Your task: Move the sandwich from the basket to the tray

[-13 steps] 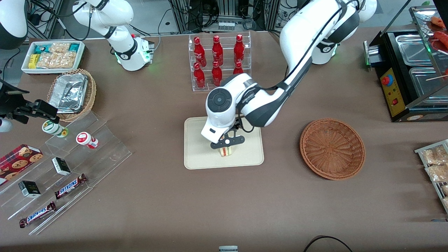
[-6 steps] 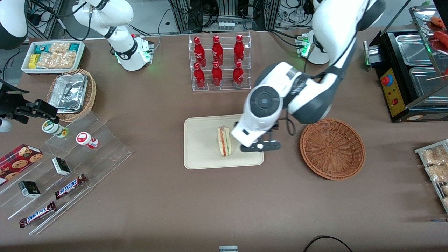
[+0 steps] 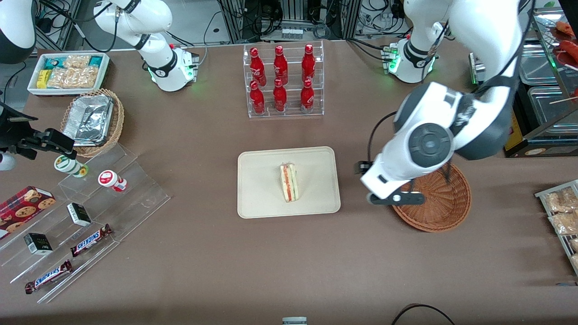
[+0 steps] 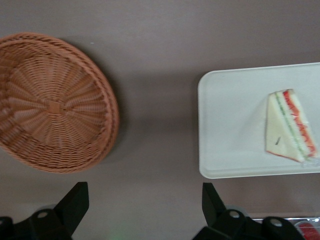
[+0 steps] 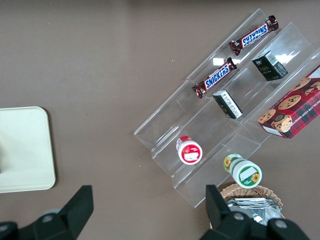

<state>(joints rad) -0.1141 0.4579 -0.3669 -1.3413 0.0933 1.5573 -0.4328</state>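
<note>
The sandwich (image 3: 289,182) lies on the cream-beige tray (image 3: 258,198) in the middle of the table, filling edge showing. It also shows in the left wrist view (image 4: 289,125) on the tray (image 4: 227,125). The reddish-brown wicker basket (image 3: 440,212) stands beside the tray toward the working arm's end, and nothing shows in it (image 4: 50,105). My left gripper (image 3: 393,198) hangs high above the basket's rim nearest the tray. It is open and holds nothing, with bare brown table between its fingertips (image 4: 75,200).
A clear rack of red bottles (image 3: 282,79) stands farther from the front camera than the tray. A hot-food display case (image 3: 533,81) and packets on a rack (image 3: 562,212) lie at the working arm's end. Acrylic snack steps (image 3: 86,216) lie toward the parked arm's end.
My left gripper let go of the sandwich on the tray, then rose and swung sideways from over the tray to over the basket's rim. The sandwich stays on the tray.
</note>
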